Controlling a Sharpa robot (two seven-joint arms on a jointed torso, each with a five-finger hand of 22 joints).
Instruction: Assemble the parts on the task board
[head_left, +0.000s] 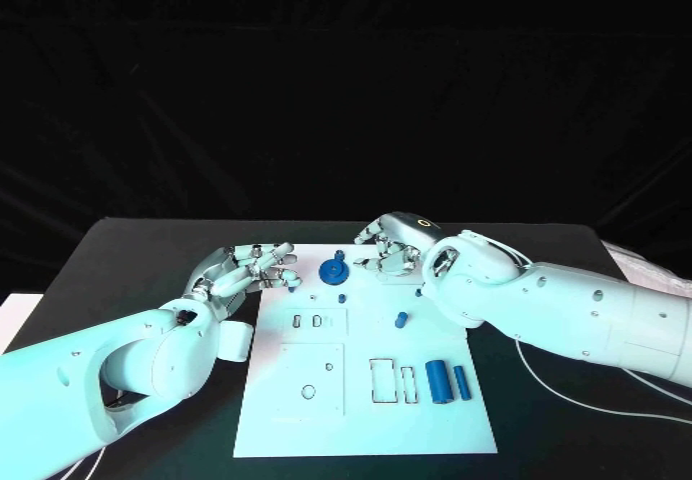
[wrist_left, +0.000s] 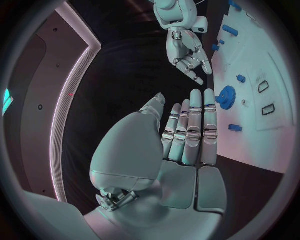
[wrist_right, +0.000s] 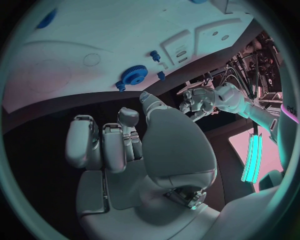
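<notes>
Both hands hover at the far edge of the white board (head_left: 368, 415), centre frame. Left hand (head_left: 248, 270) fingers extended, empty; right hand (head_left: 387, 250) fingers curled, holding nothing. Blue gear (head_left: 333, 271) sits between them. Judged next step: move the right hand toward the small blue part at the board's right edge.

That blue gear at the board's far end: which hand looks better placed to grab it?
Probably the left hand: its open fingers lie beside the blue gear. The right hand hovers just beyond it, fingers curled.

Robotics lab: black table (head_left: 159, 250), black backdrop (head_left: 346, 100), white task board (head_left: 361, 400) between robot arms.
</notes>
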